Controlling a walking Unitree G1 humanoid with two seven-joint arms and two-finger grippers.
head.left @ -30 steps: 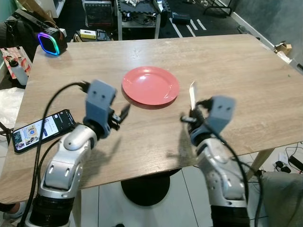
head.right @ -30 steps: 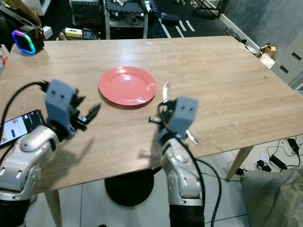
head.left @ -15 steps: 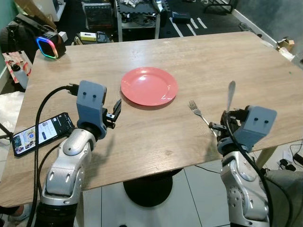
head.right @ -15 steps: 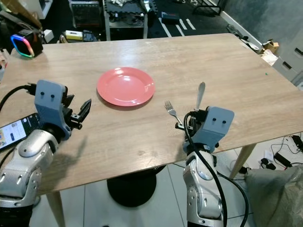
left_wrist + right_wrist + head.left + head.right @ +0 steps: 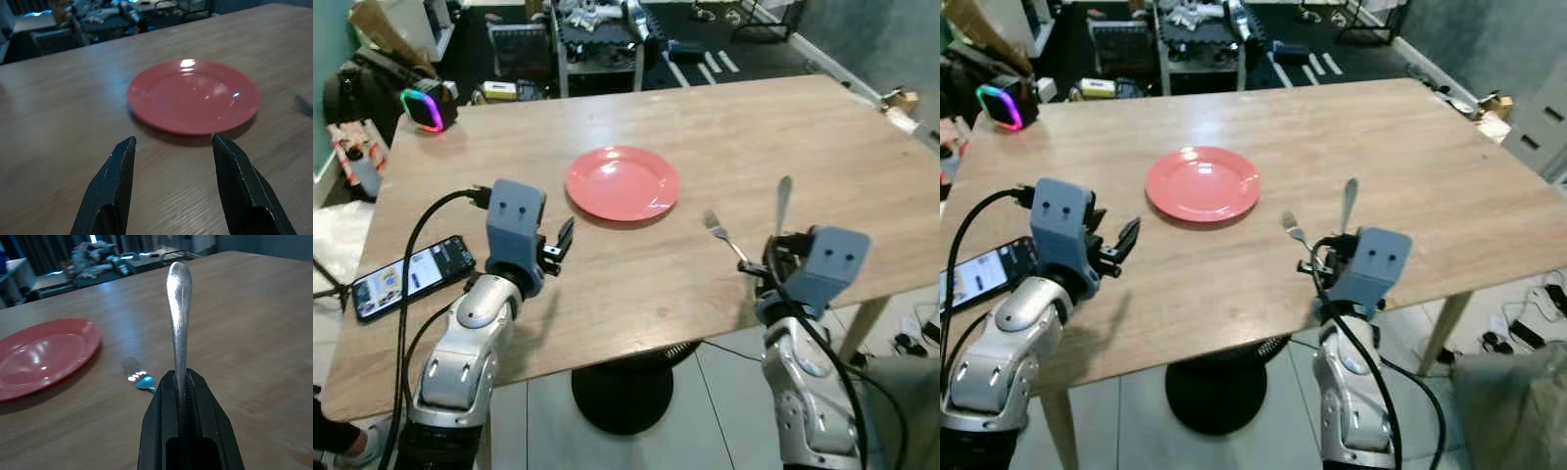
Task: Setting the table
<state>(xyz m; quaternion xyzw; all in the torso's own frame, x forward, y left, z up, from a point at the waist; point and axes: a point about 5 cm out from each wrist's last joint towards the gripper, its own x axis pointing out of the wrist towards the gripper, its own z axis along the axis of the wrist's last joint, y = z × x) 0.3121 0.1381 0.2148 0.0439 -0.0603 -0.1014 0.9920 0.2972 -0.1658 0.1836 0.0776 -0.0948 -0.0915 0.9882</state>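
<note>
a red plate [image 5: 623, 183] sits on the wooden table [image 5: 822, 137], about midway along its width and a bit nearer the far edge than the robot's. a fork [image 5: 724, 235] lies flat on the wood to the right of the plate, near it but apart, tines pointing toward the far edge. the right gripper [image 5: 776, 257] is at the near edge, close by the fork's handle end, its black fingers [image 5: 188, 426] pinched tight on a silver utensil handle [image 5: 178, 323] that stands upright; i can't tell whether it's a knife or a spoon. the left gripper [image 5: 172, 147] hovers over the table to the left of the plate, fingers spread wide with nothing between them, aimed at the plate. a smartphone [image 5: 411, 277] with its screen lit lies by the table's left edge, and a small speaker with a glowing rainbow ring [image 5: 426, 108] sits at the far left corner.
</note>
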